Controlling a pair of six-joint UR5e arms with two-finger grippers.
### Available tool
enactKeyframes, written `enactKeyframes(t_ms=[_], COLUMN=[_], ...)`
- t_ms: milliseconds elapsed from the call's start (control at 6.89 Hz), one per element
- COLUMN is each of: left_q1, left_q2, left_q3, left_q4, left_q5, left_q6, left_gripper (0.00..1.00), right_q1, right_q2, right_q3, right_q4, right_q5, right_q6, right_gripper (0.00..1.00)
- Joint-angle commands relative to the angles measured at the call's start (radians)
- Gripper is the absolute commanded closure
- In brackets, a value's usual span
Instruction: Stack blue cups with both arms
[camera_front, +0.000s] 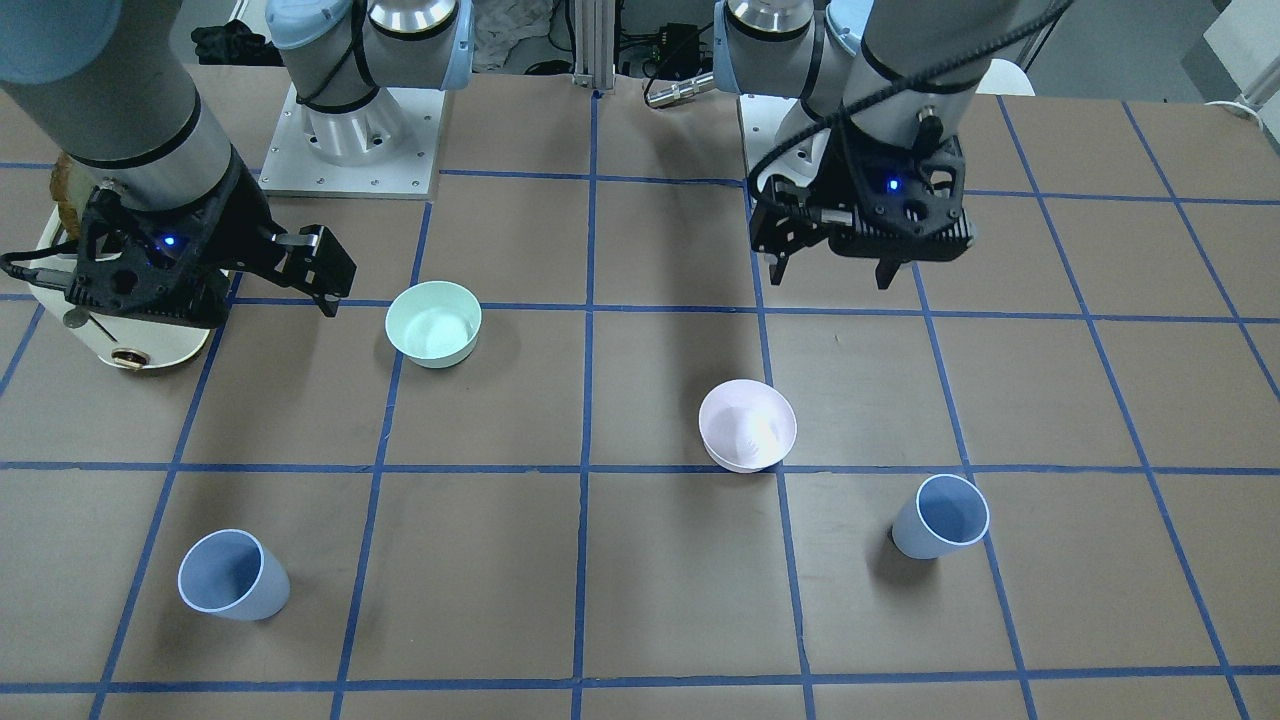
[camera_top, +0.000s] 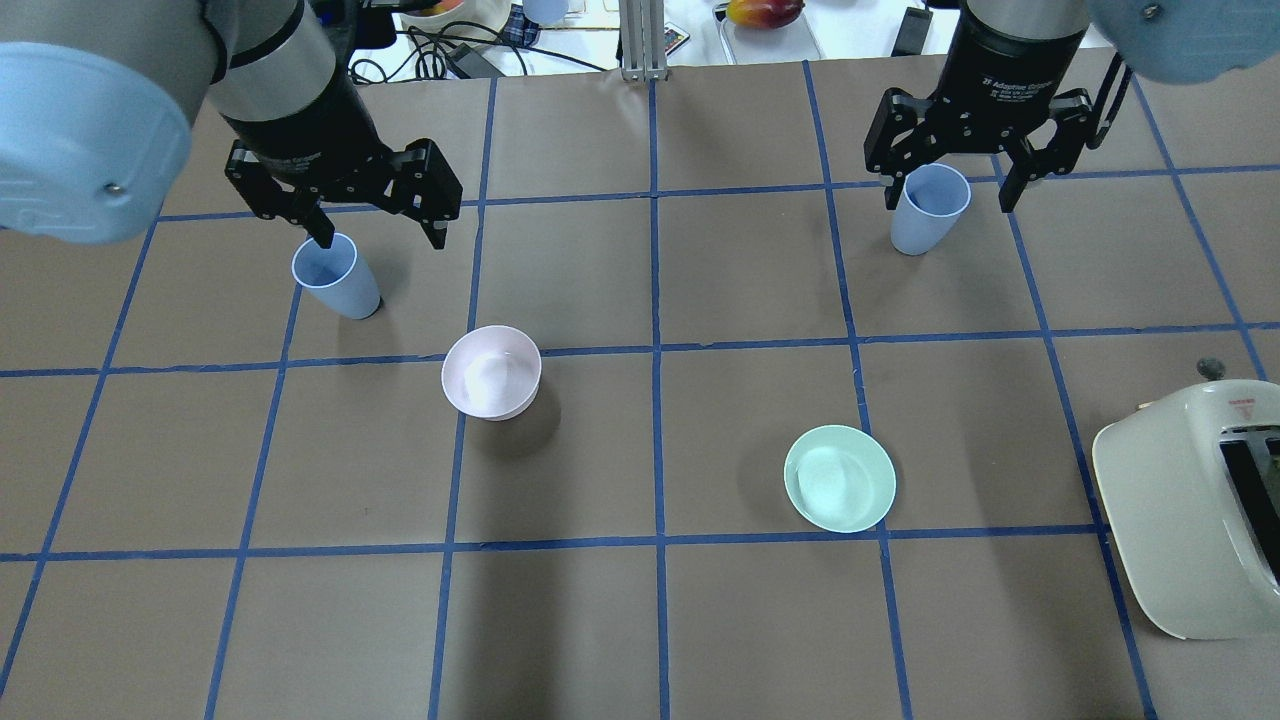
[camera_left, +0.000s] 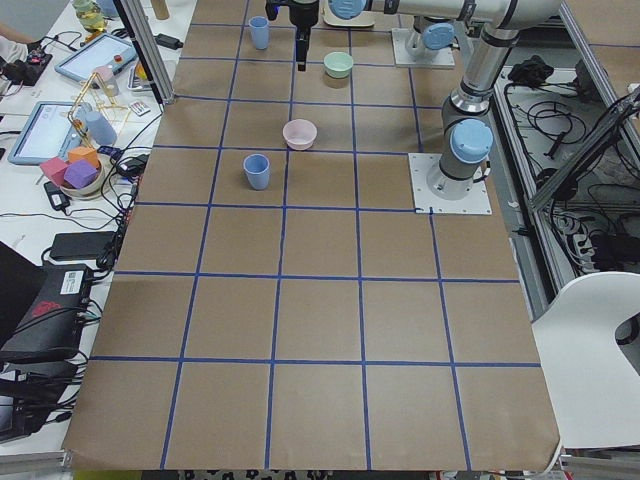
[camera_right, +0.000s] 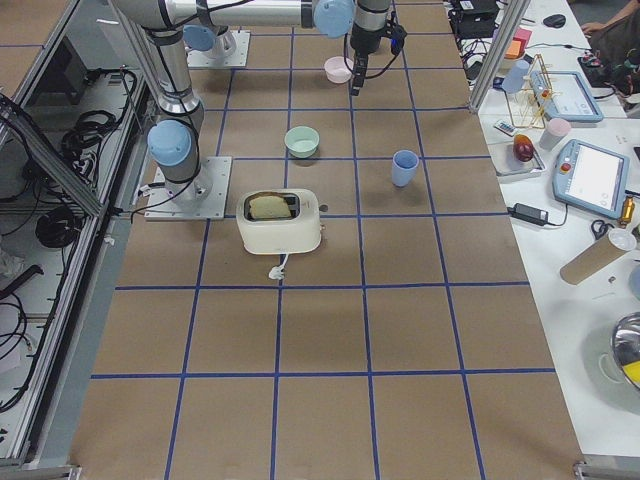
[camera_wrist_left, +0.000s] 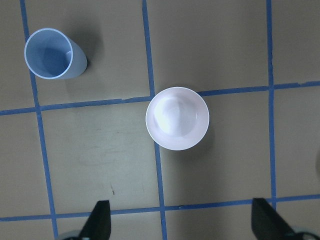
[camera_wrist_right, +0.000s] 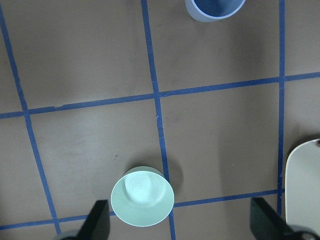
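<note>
1. Status, overhead view: left claw (camera_top: 382, 237) and right claw (camera_top: 950, 195) are both spread wide and hold nothing. They hang above the table (camera_top: 760, 620). The left cup (camera_top: 335, 277) stands upright far left and the right cup (camera_top: 930, 210) upright far right, well apart. The pink bowl (camera_top: 491, 370) sits near the left cup. The green bowl (camera_top: 840, 478) and toaster (camera_top: 1180, 500) are nearer, on the right.
2. Front view: both claws hang high, on the robot's side of the cups and not over them. Risk: overhead, a fingertip seems to touch the left cup's rim, so a drop judged from that view would miss.
3. Left wrist view: the left cup is in the upper left corner and the pink bowl is at centre. Risk: an uncorrected descent meets the bowl, or a finger lands on the rim and tips the cup.
4. Right wrist view: the right cup is cut off by the top edge and the green bowl lies low. Same risk.
5. Side views: too small to tell how the claws stand. Judgement: a low carry could clip the pink bowl, tapered walls may slip, and the arms may collide.
</note>
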Motion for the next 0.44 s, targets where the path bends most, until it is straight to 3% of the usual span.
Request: enactKeyframes(t_ms=[0,290], left_q1=[0.091,0.163], left_q2=[-0.203,-0.323], left_q3=[0.013,0.016], left_q4=[0.197,0.288], left_q5=[0.026,0.057], left_q6=[-0.019,-0.015], left_gripper=[0.00,0.00], right_q1=[-0.001,-0.002], right_q2=[0.001,0.003], right_q3=[0.001,0.001], right_q4=[-0.001,-0.007], right_q5=[0.001,0.001], right_q6=[0.003,0.001], right_gripper=[0.00,0.00])
